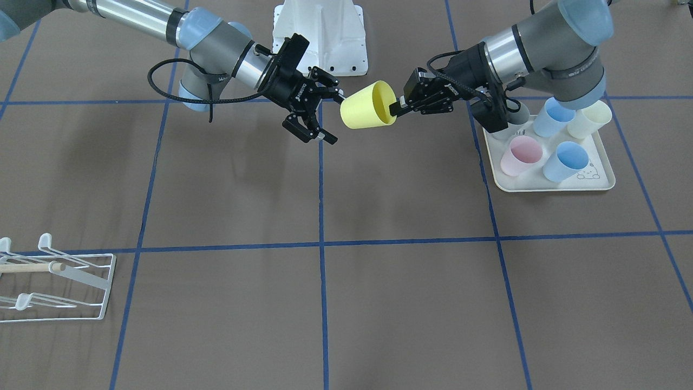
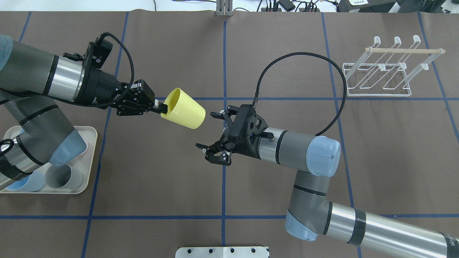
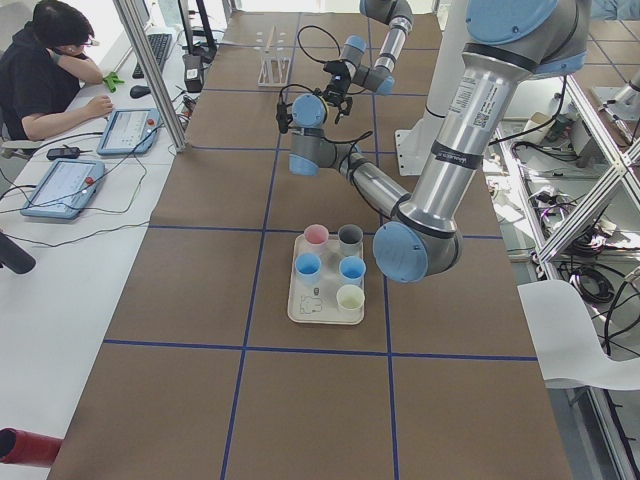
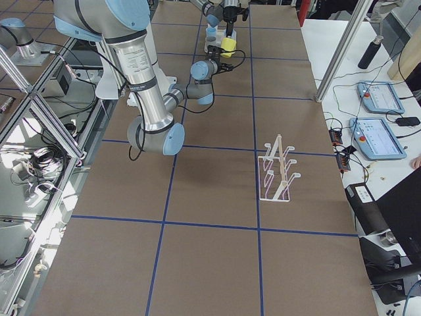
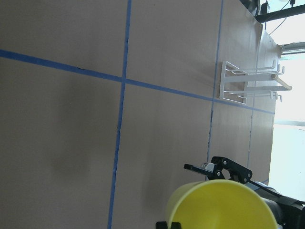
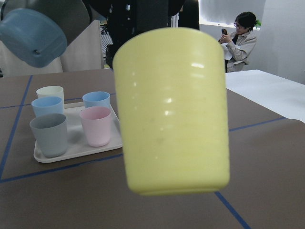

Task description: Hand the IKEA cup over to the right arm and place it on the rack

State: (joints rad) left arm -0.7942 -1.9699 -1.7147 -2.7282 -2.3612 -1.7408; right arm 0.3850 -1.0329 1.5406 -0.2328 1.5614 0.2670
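The left pincer (image 2: 162,107) grips the pale yellow plastic cup (image 2: 184,110) by its rim, sideways above the brown bench (image 2: 154,179); the right pincer (image 2: 208,131) gapes wide beside its base, seemingly apart.

Brown table (image 1: 379,303), blue tape lines (image 1: 323,281), white desk (image 3: 70,300)

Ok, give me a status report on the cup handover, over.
Left claw shut on yellow cup at its rim, cup sideways in mid-air. Right claw open, facing the cup's base, not touching. Nothing between them; rack stands off to the robot's right.
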